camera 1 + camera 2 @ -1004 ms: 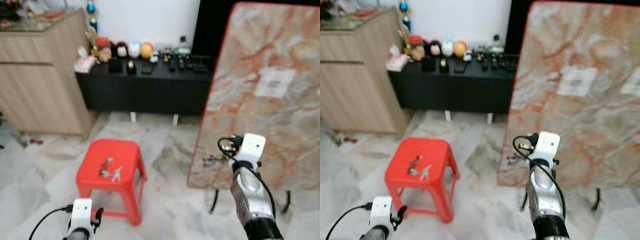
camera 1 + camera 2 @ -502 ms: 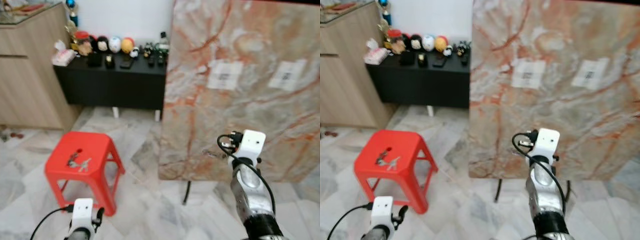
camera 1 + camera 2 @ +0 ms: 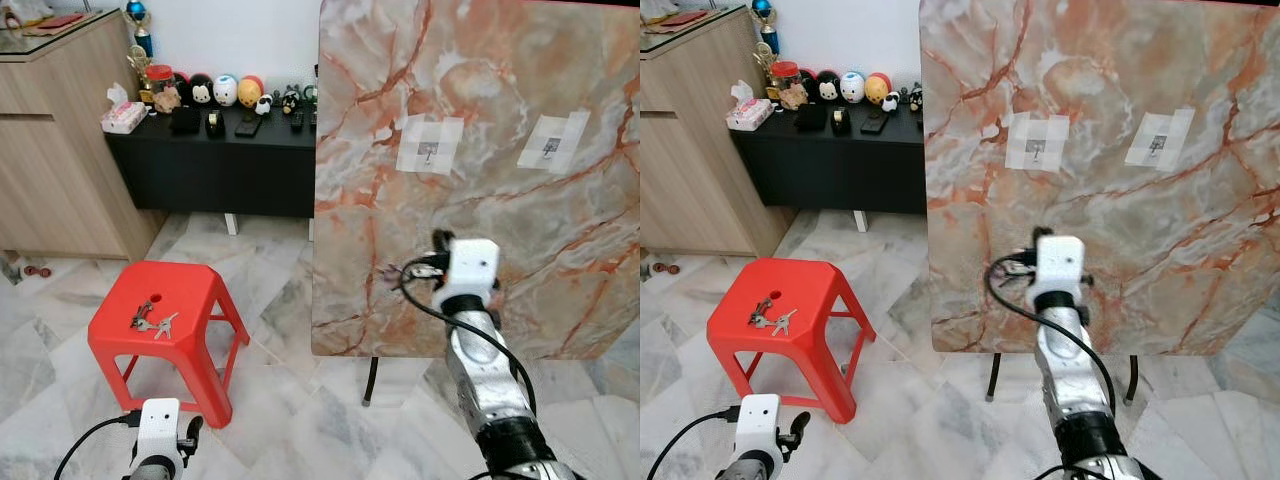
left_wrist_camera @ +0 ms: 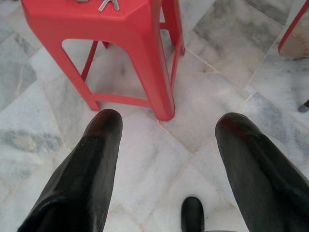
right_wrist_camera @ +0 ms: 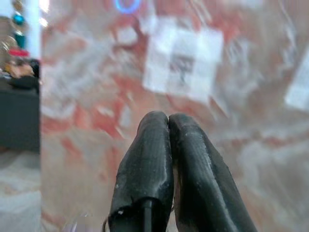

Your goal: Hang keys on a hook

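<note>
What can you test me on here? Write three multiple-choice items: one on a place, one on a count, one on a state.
1. Where does the bunch of metal keys lie?
A. On the red plastic stool
B. On a black cabinet
C. On the floor

2. How many white taped patches are on the upright marble-patterned board?
A. One
B. Two
C. Four

3. How do the left gripper's jaws stand?
A. Shut on the keys
B. Open, holding nothing
C. Shut on a stool leg

Answers:
1 A: the keys rest on the stool's seat.
2 B: one patch sits beside another.
3 B: the left wrist view shows bare floor between the two black fingers.
</note>
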Available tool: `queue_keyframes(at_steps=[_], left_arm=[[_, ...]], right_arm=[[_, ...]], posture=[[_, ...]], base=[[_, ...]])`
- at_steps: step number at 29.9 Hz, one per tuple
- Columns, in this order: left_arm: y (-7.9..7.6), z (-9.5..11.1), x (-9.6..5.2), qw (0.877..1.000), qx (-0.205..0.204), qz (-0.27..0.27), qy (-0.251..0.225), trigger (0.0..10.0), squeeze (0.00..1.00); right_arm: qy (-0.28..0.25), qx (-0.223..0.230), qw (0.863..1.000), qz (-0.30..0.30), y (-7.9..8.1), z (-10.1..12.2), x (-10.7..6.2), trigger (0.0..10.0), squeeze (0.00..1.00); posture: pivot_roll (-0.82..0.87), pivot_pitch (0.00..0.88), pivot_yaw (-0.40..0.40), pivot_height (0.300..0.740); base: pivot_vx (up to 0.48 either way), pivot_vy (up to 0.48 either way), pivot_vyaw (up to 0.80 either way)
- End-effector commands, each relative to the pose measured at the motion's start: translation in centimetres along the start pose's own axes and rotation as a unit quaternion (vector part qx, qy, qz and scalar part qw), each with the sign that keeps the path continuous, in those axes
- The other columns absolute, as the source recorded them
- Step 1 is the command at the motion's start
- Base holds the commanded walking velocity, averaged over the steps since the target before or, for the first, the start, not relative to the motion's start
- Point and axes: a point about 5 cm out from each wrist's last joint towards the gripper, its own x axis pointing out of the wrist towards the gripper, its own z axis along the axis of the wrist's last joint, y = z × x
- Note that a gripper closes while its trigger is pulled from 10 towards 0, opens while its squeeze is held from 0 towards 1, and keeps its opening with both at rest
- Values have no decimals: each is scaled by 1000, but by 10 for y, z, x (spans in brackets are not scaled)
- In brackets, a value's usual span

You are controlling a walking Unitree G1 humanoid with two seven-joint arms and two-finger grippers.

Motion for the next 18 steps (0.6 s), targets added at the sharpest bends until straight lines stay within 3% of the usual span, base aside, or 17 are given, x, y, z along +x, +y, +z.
queue_keyframes(at_steps=[1,6,18], left_arm=[[4,-5,-1,1000,-5,2,16,10000,0],[8,-7,-2,1000,-7,2,22,10000,0],[9,-7,-1,1000,-12,-2,28,10000,0]], right_arm=[[-22,-4,1000,-7,-4,11,7,10000,0],[-32,0,999,-17,-1,21,22,10000,0],[-35,6,999,-27,0,23,26,10000,0]], posture=[[152,0,-44,740],[153,0,-40,740],[150,0,-35,740]], base=[[0,0,0],[0,0,0],[0,0,0]])
